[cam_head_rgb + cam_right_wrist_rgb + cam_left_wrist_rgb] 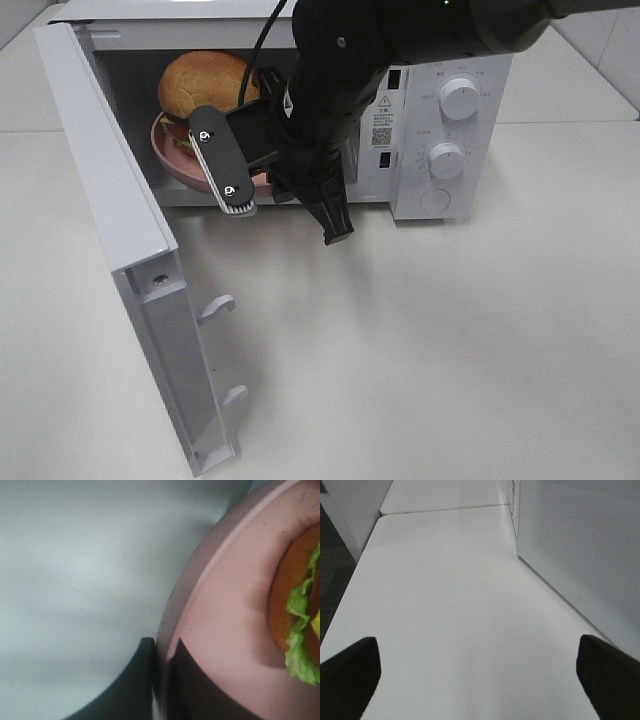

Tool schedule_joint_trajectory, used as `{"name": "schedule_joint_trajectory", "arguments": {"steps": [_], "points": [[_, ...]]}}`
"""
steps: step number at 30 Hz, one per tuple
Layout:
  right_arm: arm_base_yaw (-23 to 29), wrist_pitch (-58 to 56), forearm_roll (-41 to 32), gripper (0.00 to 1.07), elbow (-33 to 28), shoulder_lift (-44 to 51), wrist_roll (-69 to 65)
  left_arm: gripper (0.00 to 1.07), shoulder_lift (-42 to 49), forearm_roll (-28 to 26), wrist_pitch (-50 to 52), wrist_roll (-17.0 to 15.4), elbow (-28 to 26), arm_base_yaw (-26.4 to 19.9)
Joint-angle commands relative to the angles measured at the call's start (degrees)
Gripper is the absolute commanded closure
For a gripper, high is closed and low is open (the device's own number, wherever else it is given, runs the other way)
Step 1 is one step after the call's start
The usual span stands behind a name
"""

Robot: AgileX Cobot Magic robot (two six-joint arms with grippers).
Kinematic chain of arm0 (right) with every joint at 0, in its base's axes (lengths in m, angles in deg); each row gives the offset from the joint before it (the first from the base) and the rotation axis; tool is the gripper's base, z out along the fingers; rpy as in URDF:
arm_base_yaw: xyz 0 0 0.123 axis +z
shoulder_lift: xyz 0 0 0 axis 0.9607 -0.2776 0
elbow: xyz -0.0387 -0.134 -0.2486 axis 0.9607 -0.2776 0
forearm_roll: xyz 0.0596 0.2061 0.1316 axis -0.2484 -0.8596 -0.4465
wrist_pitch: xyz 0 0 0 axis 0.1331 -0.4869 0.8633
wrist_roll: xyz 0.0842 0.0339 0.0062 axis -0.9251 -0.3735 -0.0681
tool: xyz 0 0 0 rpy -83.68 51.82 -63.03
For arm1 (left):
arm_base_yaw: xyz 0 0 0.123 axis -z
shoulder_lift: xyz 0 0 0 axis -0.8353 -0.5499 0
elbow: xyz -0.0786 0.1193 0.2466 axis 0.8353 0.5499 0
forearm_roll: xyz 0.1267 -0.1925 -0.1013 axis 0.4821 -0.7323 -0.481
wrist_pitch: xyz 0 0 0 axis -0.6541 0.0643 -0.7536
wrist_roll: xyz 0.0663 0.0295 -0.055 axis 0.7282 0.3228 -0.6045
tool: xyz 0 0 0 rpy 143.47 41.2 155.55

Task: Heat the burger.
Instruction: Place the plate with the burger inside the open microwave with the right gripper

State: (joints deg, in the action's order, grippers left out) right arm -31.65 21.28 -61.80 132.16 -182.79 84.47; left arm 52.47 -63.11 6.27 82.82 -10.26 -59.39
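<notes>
Well, my right arm (340, 70) reaches into the open microwave (450, 140), right gripper (162, 652) clamped on the pink plate (215, 605) carrying the burger (205, 85); only the left wrist view shows my left gripper (480, 675), spread wide, empty.

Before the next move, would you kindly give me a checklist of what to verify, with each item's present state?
1. The burger sits on the pink plate inside the microwave: ok.
2. The plate lies fully inside the cavity: cannot tell; a black arm hides its near edge.
3. The right claw is free of the plate: not ok; it is shut on the rim.
4. The left claw is open and empty: ok.
5. The door has a clear closing path: not ok; the arm hangs in front of the opening.
6. The dials are set: cannot tell.
</notes>
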Motion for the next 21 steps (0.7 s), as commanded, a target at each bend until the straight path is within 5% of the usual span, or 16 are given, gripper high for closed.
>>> {"name": "schedule_joint_trajectory", "arguments": {"steps": [1,21], "points": [[-0.2,2.2,0.0,1.07,2.2,-0.3,0.5,0.06,1.1,-0.6,0.6,-0.1,0.2,-0.2],[-1.0,-1.7,-0.8,1.07,19.5,-12.4,1.1,0.06,1.1,-0.6,0.6,-0.1,0.2,-0.2]]}}
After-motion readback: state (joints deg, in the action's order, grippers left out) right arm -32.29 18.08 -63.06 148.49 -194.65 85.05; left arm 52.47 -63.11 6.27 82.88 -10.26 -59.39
